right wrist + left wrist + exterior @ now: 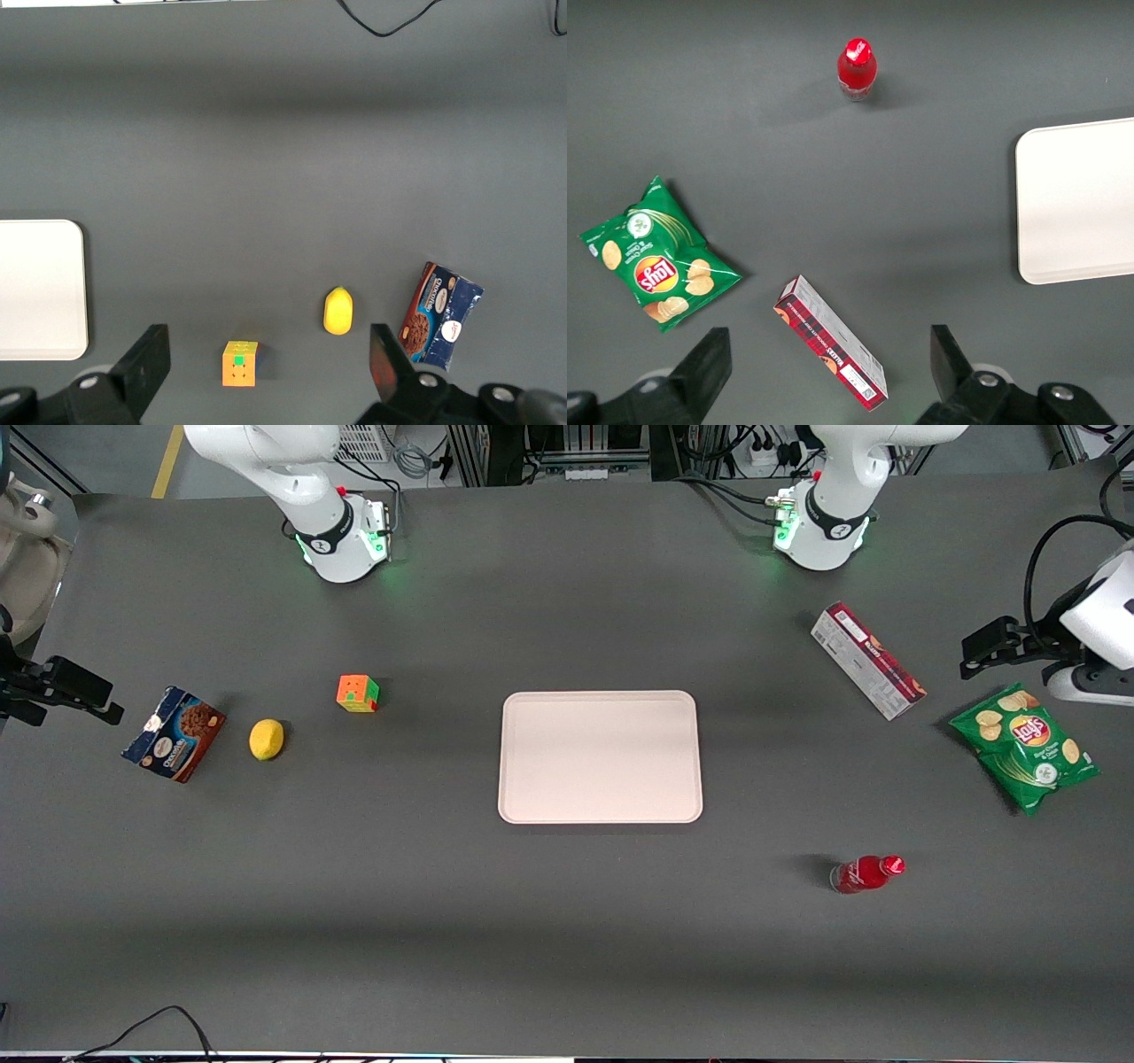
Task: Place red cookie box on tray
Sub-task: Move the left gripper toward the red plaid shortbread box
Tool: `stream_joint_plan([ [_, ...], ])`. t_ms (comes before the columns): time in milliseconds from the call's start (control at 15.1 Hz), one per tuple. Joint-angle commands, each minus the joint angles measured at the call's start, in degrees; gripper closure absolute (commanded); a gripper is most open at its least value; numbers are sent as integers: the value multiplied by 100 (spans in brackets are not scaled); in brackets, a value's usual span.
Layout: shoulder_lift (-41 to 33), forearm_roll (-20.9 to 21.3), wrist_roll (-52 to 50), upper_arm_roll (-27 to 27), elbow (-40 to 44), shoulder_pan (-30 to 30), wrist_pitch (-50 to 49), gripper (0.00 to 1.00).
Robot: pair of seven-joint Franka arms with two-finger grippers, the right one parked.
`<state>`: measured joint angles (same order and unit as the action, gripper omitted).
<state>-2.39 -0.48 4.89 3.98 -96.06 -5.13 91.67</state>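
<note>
The red cookie box [868, 661] is lying flat and at an angle on the table [567, 921], toward the working arm's end and well apart from the tray [600, 756] sitting mid-table. The gripper [829, 376] hangs up high near that end's edge with its fingers [709, 361] spread wide and nothing between them; the box looks to be roughly below the gap, hard to say exactly. A green chip bag [1024, 746] lies beside the box, and a red bottle [866, 873] stands upright nearer the front camera.
</note>
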Motion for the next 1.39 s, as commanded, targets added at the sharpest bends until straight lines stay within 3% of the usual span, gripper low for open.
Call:
stream_joint_plan([
  [0, -86, 39, -66, 68, 26, -50, -132, 0],
  [265, -77, 39, -495, 94, -27, -41, -289, 0],
  [596, -16, 57, -2490, 138, -395, -32, -1011, 3],
  [993, -436, 30, -2519, 577, -2063, 91, 33, 8],
  [1324, -788, 22, -2651, 1043, -3583, 99, 1341, 5],
])
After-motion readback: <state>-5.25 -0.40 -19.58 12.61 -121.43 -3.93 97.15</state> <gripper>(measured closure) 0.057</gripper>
